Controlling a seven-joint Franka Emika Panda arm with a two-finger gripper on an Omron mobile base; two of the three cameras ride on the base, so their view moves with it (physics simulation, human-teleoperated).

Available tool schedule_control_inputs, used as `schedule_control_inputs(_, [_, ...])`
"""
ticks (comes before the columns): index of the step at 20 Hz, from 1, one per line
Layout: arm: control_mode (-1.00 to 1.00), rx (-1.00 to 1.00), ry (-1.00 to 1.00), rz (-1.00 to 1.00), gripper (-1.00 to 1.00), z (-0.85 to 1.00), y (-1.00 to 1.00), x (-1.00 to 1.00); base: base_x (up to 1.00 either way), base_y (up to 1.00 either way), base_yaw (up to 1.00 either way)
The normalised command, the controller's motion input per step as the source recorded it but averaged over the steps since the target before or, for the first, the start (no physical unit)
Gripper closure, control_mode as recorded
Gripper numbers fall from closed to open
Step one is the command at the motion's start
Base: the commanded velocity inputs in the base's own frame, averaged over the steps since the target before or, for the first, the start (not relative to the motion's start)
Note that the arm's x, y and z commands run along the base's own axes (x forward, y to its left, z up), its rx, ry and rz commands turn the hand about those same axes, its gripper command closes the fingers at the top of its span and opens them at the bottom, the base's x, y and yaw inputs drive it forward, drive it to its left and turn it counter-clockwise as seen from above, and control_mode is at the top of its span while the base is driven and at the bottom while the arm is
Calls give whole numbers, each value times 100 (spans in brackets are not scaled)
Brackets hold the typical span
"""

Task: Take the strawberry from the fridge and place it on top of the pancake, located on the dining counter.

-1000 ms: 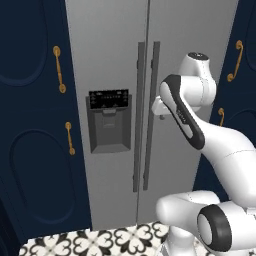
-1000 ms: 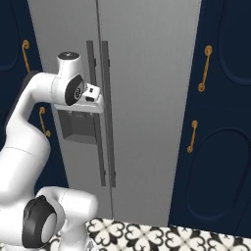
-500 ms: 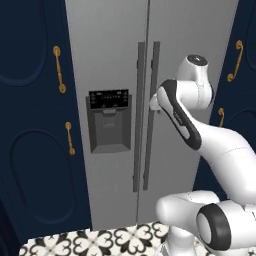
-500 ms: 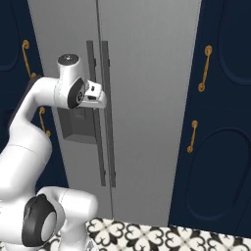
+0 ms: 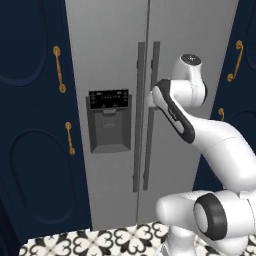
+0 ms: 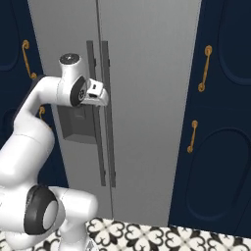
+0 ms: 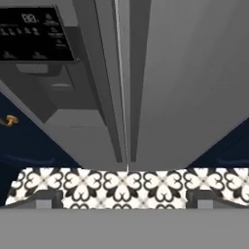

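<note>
Hand view looks down the closed fridge (image 7: 194,73): its two dark bar handles (image 7: 121,82) run side by side along the door seam, with the black control panel (image 7: 34,34) and recessed dispenser (image 7: 53,97) left of them. The gripper (image 7: 124,197) is spread wide and holds nothing. Navy cabinets (image 5: 30,125) with gold handles (image 5: 59,70) flank the fridge; patterned floor tiles (image 7: 126,187) lie below.

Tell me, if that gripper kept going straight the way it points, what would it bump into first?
Probably the fridge: the open gripper aims at the two dark door handles along the seam between the closed doors. Depth is hard to judge.
</note>
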Motion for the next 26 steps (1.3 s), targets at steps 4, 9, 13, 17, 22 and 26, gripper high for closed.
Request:
schedule_control_inputs(4, [-100, 0, 1, -2, -100, 14, -24, 25, 0, 0, 0])
schedule_control_inputs(9, [-100, 0, -2, 0, -100, 0, -1, 47, 0, 0, 0])
schedule_control_inputs(13, [-100, 0, -9, 0, -100, 0, 0, 33, 0, 0, 0])
schedule_control_inputs(17, [-100, 0, -11, 0, -100, 12, 0, 13, 0, 0, 0])
schedule_control_inputs(22, [-100, 0, -15, 0, -100, 21, 0, 3, 0, 0, 0])
schedule_control_inputs(26, [-100, 0, -1, -3, -100, 3, 0, 34, 0, 0, 0])
